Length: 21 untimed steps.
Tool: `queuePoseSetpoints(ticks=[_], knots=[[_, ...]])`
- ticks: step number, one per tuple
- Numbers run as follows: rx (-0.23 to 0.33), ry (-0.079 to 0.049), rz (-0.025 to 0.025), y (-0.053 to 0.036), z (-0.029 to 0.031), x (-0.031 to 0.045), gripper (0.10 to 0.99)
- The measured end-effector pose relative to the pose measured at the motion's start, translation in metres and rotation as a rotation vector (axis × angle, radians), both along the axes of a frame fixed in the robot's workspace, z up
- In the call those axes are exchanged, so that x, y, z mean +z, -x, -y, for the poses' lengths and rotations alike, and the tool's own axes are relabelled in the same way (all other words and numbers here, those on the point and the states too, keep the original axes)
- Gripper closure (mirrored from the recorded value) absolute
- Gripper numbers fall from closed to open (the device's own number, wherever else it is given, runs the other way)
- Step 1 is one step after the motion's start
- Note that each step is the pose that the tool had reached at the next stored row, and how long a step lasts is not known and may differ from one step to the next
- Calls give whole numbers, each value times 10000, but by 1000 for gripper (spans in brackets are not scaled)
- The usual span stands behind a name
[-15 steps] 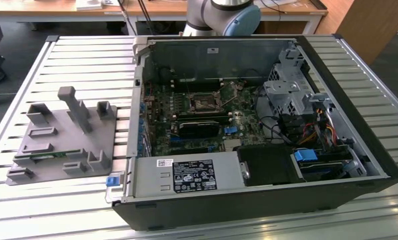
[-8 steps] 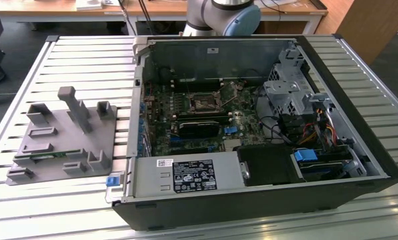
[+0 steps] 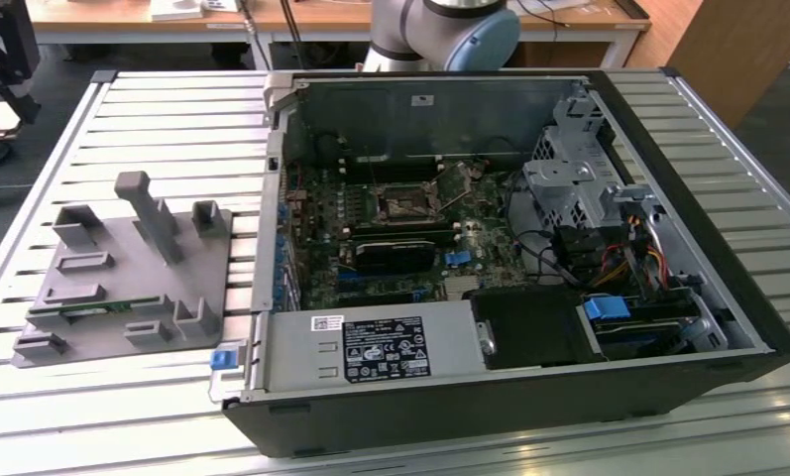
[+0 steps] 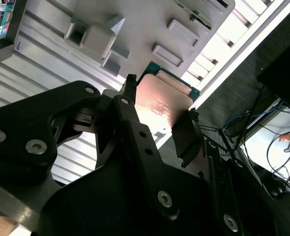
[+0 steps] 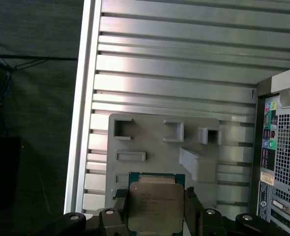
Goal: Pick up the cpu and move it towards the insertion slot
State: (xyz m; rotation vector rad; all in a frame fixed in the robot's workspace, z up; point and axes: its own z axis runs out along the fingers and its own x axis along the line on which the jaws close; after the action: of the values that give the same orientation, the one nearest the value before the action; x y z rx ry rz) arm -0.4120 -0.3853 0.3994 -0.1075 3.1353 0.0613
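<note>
**Tool state.** The gripper (image 4: 159,115) is found pinched on the cpu (image 4: 165,96). Its two dark fingers (image 4: 187,135) are pressed against opposite side edges of the chip, and the flat top face is left uncovered. The same hold is confirmed in the first wrist view, where the cpu (image 5: 155,206) is seen square between the fingers, level and not tilted.

**Position of the part.** The cpu is carried in the air above the grey fixture block (image 5: 157,140). It is judged to be well clear of the block, not resting on it. The block lies on the slatted table (image 3: 169,119), at the exterior view's left of the open computer case (image 3: 765,327).

**Target.** The insertion slot (image 3: 405,203) is noted as a dark square in a silvery frame on the circuit board (image 3: 474,243) inside the case, toward the far wall. It is well apart from the fixture block, at the exterior view's right of it. No part is seated in it.

**Handling assessment.** The cpu is judged light, thin and stiff. Its smooth metal top is considered liable to slip if the grip is slack. The underside is hidden, and its contacts are presumed fragile. An edge hold on two opposite sides, as is found here, is considered correct, with both faces left untouched.
</note>
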Motion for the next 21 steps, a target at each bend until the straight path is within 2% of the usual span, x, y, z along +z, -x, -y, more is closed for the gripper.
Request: queuePoseSetpoints(ticks=[21], knots=[[-3, 0, 0, -362, 0, -1, 545]])
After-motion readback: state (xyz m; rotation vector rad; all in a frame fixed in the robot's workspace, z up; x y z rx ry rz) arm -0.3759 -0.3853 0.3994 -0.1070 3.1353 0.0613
